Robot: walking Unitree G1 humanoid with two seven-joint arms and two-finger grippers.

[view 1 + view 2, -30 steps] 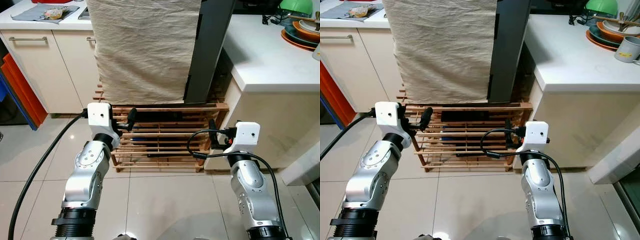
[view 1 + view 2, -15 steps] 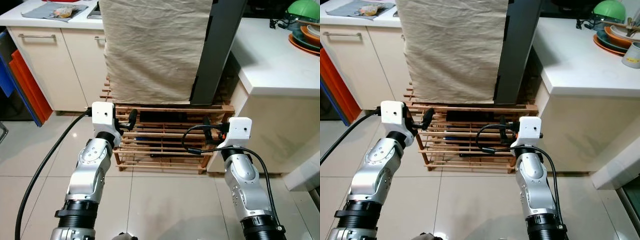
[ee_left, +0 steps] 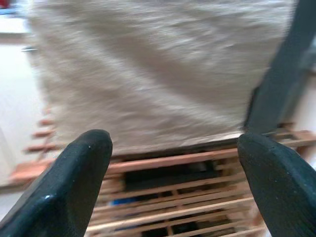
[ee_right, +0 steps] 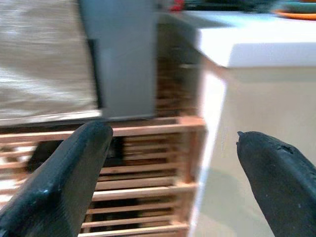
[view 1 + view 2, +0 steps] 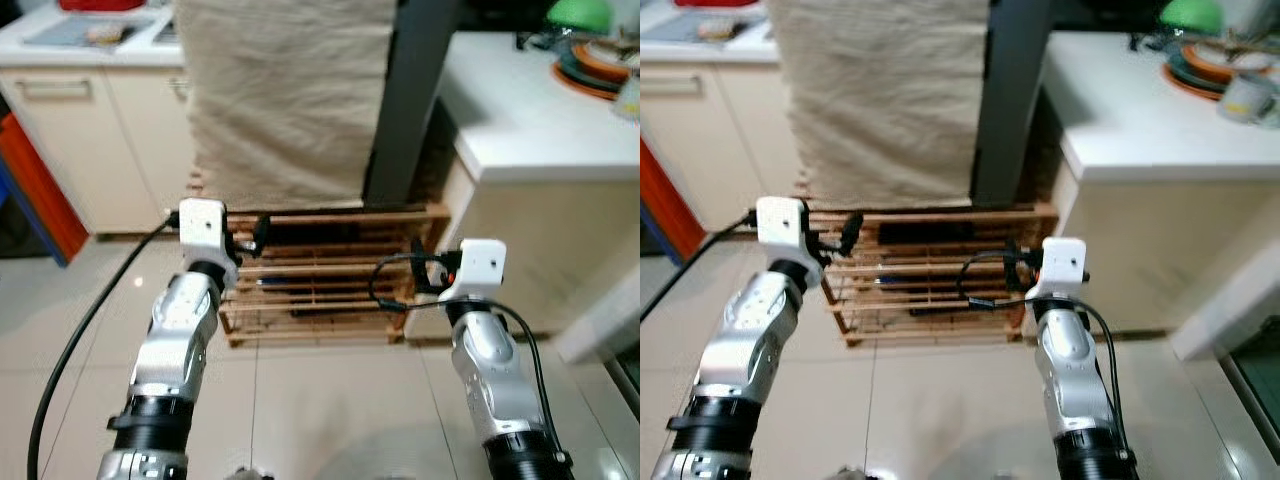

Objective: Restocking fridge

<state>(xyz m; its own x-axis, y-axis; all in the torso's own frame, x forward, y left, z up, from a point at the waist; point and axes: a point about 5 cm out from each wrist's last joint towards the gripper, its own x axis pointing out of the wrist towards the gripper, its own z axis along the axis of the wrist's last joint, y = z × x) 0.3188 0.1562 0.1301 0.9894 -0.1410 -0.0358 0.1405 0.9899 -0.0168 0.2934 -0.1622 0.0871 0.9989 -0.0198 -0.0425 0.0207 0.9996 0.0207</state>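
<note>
A tall fridge draped in a beige cloth (image 5: 285, 100), its dark grey side (image 5: 405, 100) bare, stands on a wooden slatted pallet (image 5: 320, 285) straight ahead. My left gripper (image 5: 258, 232) is held up in front of the pallet's left part, open, with nothing between its fingers (image 3: 81, 182). My right gripper (image 5: 420, 275) is held at the pallet's right end, also open and empty; its wrist view looks past its fingers (image 4: 64, 182) at the grey side and the pallet. The picture is blurred.
A white counter (image 5: 530, 130) with stacked dishes (image 5: 590, 65) juts out close on the right of the fridge. Cream cabinets (image 5: 90, 140) and an orange panel (image 5: 35, 190) stand to the left. A black cable (image 5: 80, 340) trails from my left arm over the tiled floor (image 5: 320, 400).
The whole picture has shifted and gone blurry, so the camera is moving. Both arms keep the same raised pose with their grippers open.
</note>
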